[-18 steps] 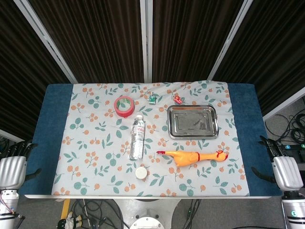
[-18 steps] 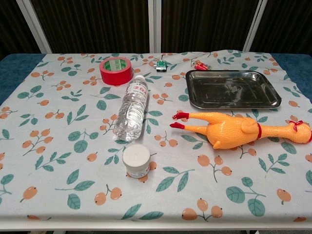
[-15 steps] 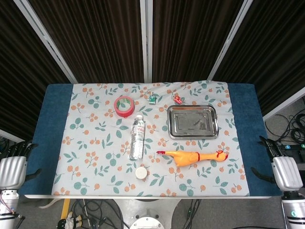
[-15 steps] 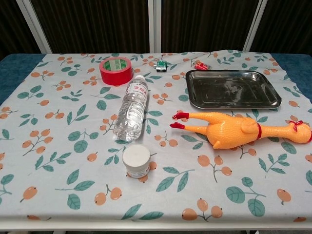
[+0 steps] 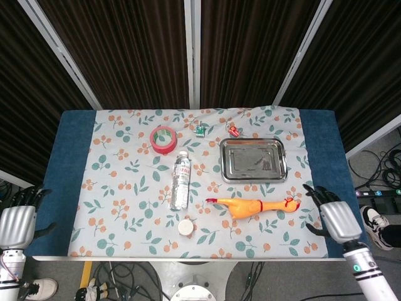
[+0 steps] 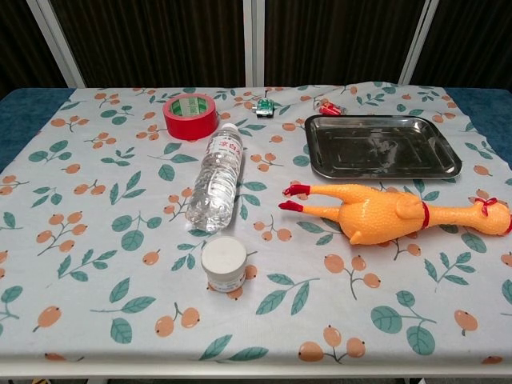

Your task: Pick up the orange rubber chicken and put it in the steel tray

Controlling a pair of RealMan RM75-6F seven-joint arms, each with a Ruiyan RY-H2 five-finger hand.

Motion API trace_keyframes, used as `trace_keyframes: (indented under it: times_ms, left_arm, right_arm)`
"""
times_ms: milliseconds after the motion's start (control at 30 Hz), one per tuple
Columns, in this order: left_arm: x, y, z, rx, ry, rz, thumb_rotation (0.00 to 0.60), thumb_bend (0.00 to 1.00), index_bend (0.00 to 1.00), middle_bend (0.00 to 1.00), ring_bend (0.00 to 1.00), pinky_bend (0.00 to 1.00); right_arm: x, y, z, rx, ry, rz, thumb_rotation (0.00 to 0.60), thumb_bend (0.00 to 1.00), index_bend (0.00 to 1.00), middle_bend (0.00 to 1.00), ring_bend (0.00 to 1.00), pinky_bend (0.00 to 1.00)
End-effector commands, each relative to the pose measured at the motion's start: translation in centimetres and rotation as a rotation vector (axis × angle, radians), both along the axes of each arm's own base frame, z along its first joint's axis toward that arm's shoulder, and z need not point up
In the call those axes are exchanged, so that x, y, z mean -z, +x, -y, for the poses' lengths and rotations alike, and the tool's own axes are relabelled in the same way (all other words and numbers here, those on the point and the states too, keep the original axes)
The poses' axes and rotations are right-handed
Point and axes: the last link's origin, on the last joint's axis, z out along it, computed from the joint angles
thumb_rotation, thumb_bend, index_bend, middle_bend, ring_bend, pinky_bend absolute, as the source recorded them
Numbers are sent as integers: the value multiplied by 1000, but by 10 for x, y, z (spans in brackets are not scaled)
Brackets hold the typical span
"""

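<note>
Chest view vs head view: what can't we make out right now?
- Both hands: outside the chest view's frame.
- Left hand: head view only, at the left edge; fingers open, holding nothing.
- Two small toys behind the steel tray: too small to identify.
- Water bottle label: blurred.

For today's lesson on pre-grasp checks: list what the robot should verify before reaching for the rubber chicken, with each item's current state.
1. Rubber chicken lying free on the tablecloth, nothing on it: ok.
2. Steel tray empty: ok.
3. Right hand holding nothing, fingers apart: ok.
4. Right hand touching the chicken: not ok, it is beside the head end, apart.
5. Water bottle clear of the chicken-to-tray path: ok.
6. Left hand off the table edge: ok.
</note>
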Motion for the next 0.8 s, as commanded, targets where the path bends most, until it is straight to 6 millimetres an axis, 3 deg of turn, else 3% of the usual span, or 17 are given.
trace_keyframes:
  times_ms: [33, 200, 467, 667, 800]
  left_arm:
    - [0, -1, 1, -4, 3, 4, 600, 122, 303, 264, 170, 184]
    - [3, -4, 3, -21, -12, 8, 600, 122, 303, 263, 170, 184]
    - [2, -7, 1, -30, -10, 13, 600, 122, 303, 264, 169, 183]
    - [2, -9, 1, -37, -14, 17, 600, 122, 304, 263, 170, 184]
    - [2, -10, 2, -37, -13, 18, 600, 122, 304, 264, 169, 184]
  right_arm:
    - [42, 14, 23, -79, 90, -102, 600, 101, 62, 272, 108, 238]
    - [80, 21, 36, -106, 144, -120, 600, 103, 140, 313, 146, 239]
    - [110, 23, 57, -105, 150, -139, 600, 146, 202, 325, 177, 281]
    - [121, 21, 64, -103, 156, -153, 600, 272, 325, 374, 270, 412]
    - [124, 21, 68, -105, 149, -148, 600, 391, 484, 467, 386, 568]
